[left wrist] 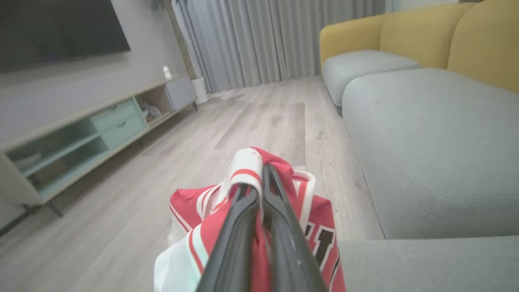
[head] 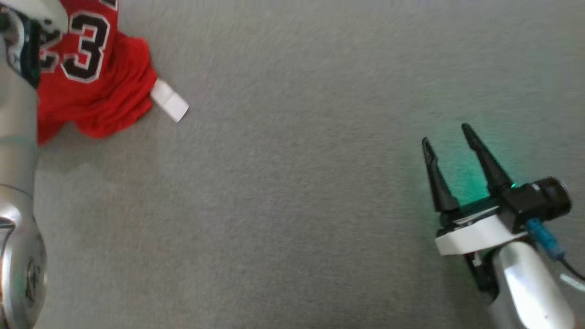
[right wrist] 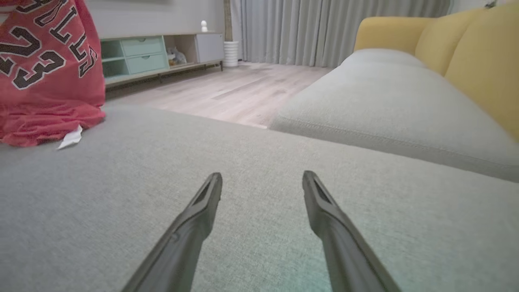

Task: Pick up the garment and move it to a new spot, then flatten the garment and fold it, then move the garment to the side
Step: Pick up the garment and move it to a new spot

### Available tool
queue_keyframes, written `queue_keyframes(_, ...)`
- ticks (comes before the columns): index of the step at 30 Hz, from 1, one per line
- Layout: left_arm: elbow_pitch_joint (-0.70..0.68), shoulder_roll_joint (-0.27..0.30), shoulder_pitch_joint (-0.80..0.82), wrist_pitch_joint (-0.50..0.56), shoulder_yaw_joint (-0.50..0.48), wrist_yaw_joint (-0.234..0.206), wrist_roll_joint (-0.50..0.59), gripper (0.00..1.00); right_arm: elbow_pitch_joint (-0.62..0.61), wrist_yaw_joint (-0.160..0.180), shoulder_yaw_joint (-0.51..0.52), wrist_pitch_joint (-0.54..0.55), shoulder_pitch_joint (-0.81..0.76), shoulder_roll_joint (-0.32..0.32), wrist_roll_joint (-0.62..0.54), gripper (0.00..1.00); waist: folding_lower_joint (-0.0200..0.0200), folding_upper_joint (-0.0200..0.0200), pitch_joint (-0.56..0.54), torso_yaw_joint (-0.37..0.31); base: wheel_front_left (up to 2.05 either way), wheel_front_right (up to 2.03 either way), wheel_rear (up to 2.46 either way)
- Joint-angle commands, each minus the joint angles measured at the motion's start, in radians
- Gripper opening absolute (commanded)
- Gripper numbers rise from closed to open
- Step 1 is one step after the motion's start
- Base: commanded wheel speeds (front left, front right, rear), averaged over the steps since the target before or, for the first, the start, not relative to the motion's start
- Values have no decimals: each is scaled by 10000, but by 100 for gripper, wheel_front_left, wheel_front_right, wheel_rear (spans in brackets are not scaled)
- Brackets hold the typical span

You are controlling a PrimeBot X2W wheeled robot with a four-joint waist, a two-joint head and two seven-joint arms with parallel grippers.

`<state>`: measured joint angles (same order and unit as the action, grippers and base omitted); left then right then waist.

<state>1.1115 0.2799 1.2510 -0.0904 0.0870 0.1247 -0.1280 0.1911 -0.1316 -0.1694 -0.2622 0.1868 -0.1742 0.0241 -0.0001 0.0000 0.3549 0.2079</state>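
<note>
At the far left of the head view, the left arm's pale forearm (head: pixel 18 137) rises beside the red number-23 jersey (head: pixel 96 87). The left wrist view shows the left gripper (left wrist: pixel 256 178) with its jaws pinched together on a fold of the jersey's white-and-red ribbed trim. The cloth hangs from that one point, and its lower hem lies bunched on the grey sofa cushion (head: pixel 292 205), near the cushion's far left corner. A white tag (head: pixel 169 101) sticks out of the hem onto the cushion, just right of the red cloth. Well apart, at the lower right, the right gripper (head: pixel 446 135) hovers low over bare cushion, jaws wide and holding nothing.

The grip looks like the main risk. It holds only a thin edge of trim, so a quick lift or swing could pull the fabric free. The hem could also drag across the upholstery and twist the jersey into a tighter bundle, making flattening harder. Wooden floor lies beyond the cushion, so a dropped jersey might slide off, with the right gripper too distant to catch it.
</note>
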Motion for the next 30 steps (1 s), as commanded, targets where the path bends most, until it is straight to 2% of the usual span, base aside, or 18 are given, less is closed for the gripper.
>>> queue_keyframes(1,-627,690,533,-93,139,49,144,0,-363,9,-189,4,-109,266,108,100,1,0,-1173,-1054,0,0,0)
queue_keyframes(3,-1017,619,573,40,539,53,149,0,-406,9,-231,4,-286,524,174,100,1,0,-1663,-1482,0,0,0)
queue_keyframes(8,-2510,377,466,907,1704,57,-722,0,-584,9,-360,4,-758,893,212,100,1,0,-2605,-2580,0,0,0)
queue_keyframes(12,-4141,562,-124,1579,2365,57,-1548,0,-728,9,-427,4,-1207,1052,207,100,1,0,-3165,-3458,0,0,0)
queue_keyframes(16,-5721,739,-1055,2298,2562,58,-2297,0,-853,9,-293,4,-1536,1129,232,100,1,0,-3451,-4159,0,0,0)
queue_keyframes(21,-7296,576,-2798,2853,2798,12,-2851,0,-911,9,-91,4,-1795,1185,262,100,1,0,-3462,-4705,0,0,0)
queue_keyframes(24,-7963,290,-4207,2930,3153,-70,-3056,0,-971,9,-44,4,-1843,1212,324,100,1,0,-3187,-4877,0,0,0)
queue_keyframes(25,-7963,290,-4207,2930,3153,-70,-3056,0,-971,9,-44,4,-1843,1212,324,100,1,0,-3187,-4877,0,0,0)
queue_keyframes(30,-8018,-343,-6509,2406,4183,-47,-3161,0,-1022,9,-105,4,-1780,1234,502,100,1,0,-2414,-4854,0,0,0)
